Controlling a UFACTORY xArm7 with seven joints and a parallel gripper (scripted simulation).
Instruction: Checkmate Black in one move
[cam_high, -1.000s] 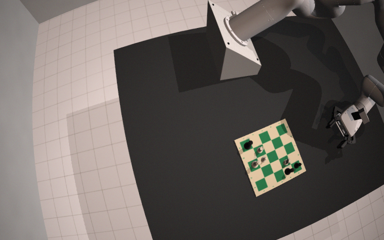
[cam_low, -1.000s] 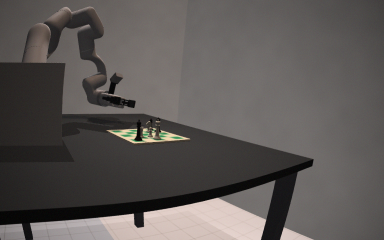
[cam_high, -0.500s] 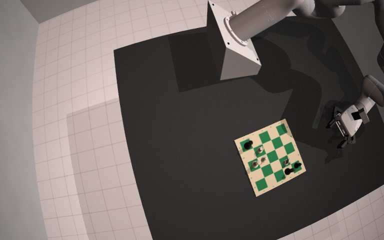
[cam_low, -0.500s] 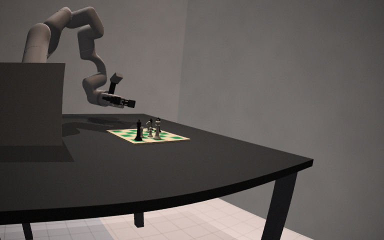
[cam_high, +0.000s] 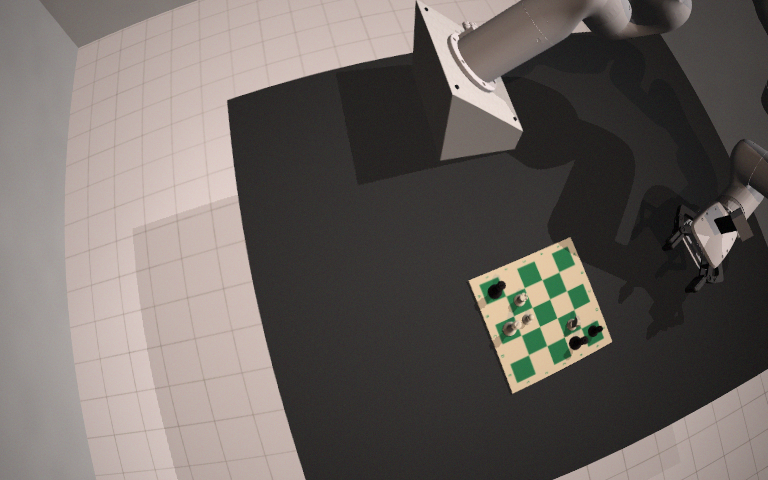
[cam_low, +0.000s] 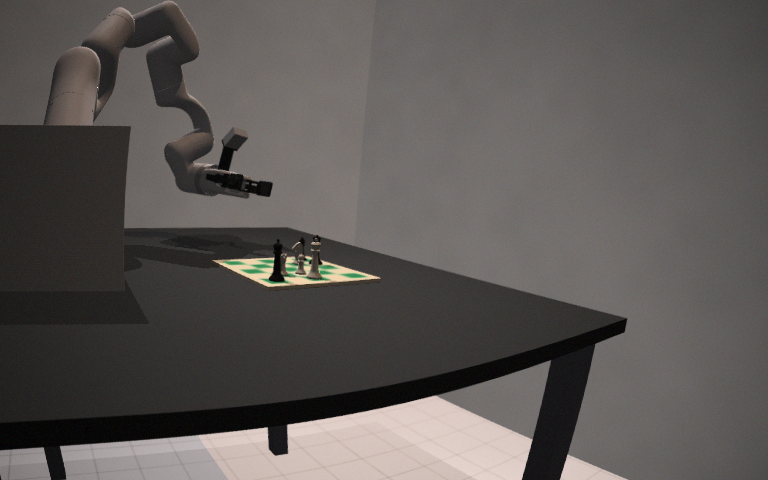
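A small green and cream chessboard (cam_high: 540,314) lies on the black table; it also shows in the exterior view (cam_low: 295,271). A black piece (cam_high: 496,289) stands at the board's left corner. Three white pieces (cam_high: 519,300) (cam_high: 526,318) (cam_high: 510,327) stand close together on its left side. A white piece (cam_high: 572,324) and two black pieces (cam_high: 593,330) (cam_high: 576,341) stand near its right edge. All stand upright. My gripper (cam_high: 682,264) is open and empty, well above the table and to the right of the board; in the exterior view it (cam_low: 266,187) points sideways, high above the board's far side.
The arm's grey pedestal (cam_high: 464,107) stands at the back of the table, a large block (cam_low: 61,206) in the exterior view. The table's curved front edge (cam_low: 396,384) is far from the board.
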